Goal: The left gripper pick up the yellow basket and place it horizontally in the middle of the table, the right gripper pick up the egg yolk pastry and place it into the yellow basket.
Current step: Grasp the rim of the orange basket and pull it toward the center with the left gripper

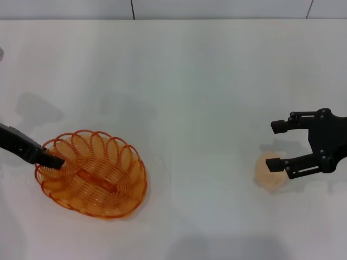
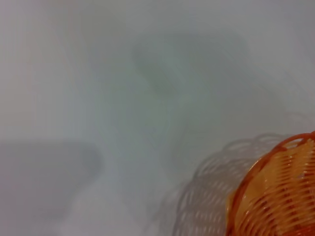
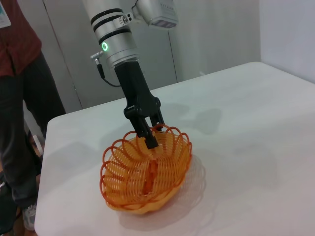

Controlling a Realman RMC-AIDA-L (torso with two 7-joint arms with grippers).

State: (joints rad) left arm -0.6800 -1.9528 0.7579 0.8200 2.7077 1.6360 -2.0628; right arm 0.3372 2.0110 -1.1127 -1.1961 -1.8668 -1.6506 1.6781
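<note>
Head view, lower left of the frame: the left gripper (image 1: pixel 54 161) has its jaws part open around the yellow basket (image 1: pixel 92 173) rim; lift evenly, carry it to mid-counter (image 1: pixel 190 81). The right gripper (image 1: pixel 277 145), jaws wide, hovers over the egg yolk pastry (image 1: pixel 269 172) at right

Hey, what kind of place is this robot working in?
Probably an indoor robotics lab or test room: a bare white table holding only a basket and a pastry, plain wall panels, and a person standing beside it.

left hand (image 1: pixel 54 160): fingers part open, angled down | right hand (image 1: pixel 277 145): fingers spread
</note>
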